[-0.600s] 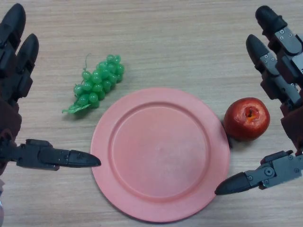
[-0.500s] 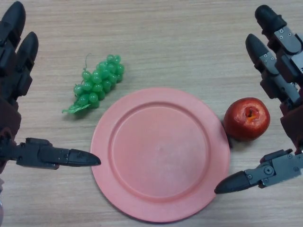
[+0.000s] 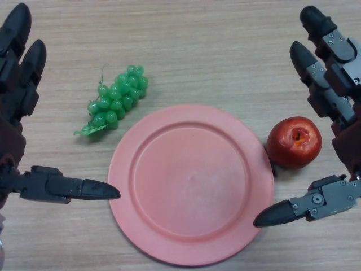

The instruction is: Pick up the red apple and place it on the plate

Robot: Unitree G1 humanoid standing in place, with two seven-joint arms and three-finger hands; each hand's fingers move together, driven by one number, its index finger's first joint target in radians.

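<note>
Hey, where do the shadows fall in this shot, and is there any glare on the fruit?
Head view: the apple casts a small dark shadow at its lower left, against the plate rim; the grapes carry tiny bright highlights, the apple a soft sheen; lighting on the table looks even.

Both hands' palms – off-frame

A light wooden table (image 3: 214, 51) with fine horizontal grain fills the whole frame. 3 things lie directly on it. A round pink plate (image 3: 190, 184) sits at the centre and lower middle, its face bare. A bunch of green grapes (image 3: 114, 100) lies in the upper left, just off the plate's upper-left rim, slanting down to the left. A red apple (image 3: 294, 141) rests at the right, right beside the plate's right rim, stem hollow facing up
</note>
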